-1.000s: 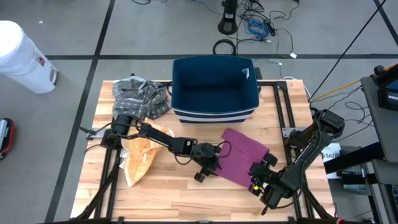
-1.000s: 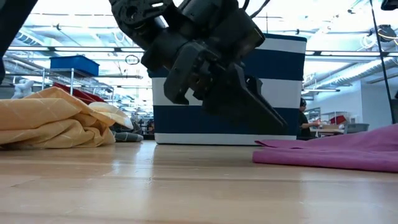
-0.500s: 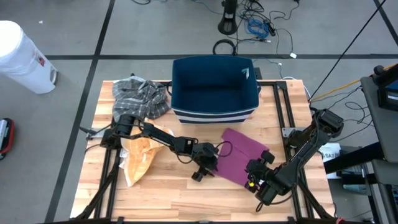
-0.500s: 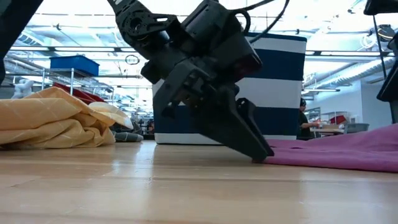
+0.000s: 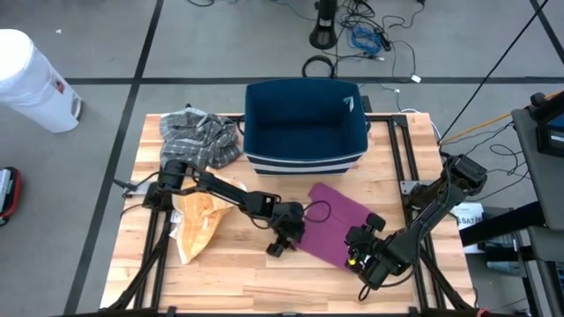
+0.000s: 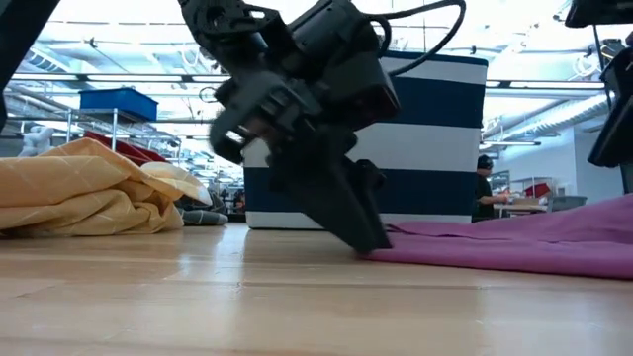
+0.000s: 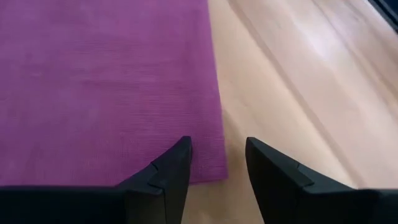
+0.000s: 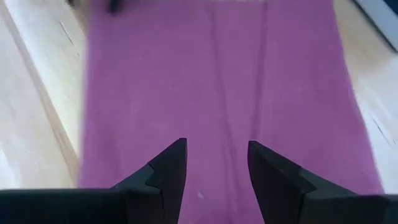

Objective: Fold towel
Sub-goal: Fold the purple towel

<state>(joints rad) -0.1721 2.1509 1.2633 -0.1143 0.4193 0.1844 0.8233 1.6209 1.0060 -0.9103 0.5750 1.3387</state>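
Purple towel (image 5: 333, 223) lying flat on the wooden bench (image 5: 229, 273), just in front of a navy bin (image 5: 304, 123). Left tool (image 5: 284, 239) at the towel's near left corner, fingers (image 7: 171, 171) parted and straddling the corner edge, tips down at the bench, nothing clamped. Right tool (image 5: 359, 255) over the towel's near right end, fingers (image 8: 168, 168) likewise spread, gripping nothing. Farther left, a crumpled yellow cloth (image 5: 198, 220) and a grey plaid cloth (image 5: 198, 136).
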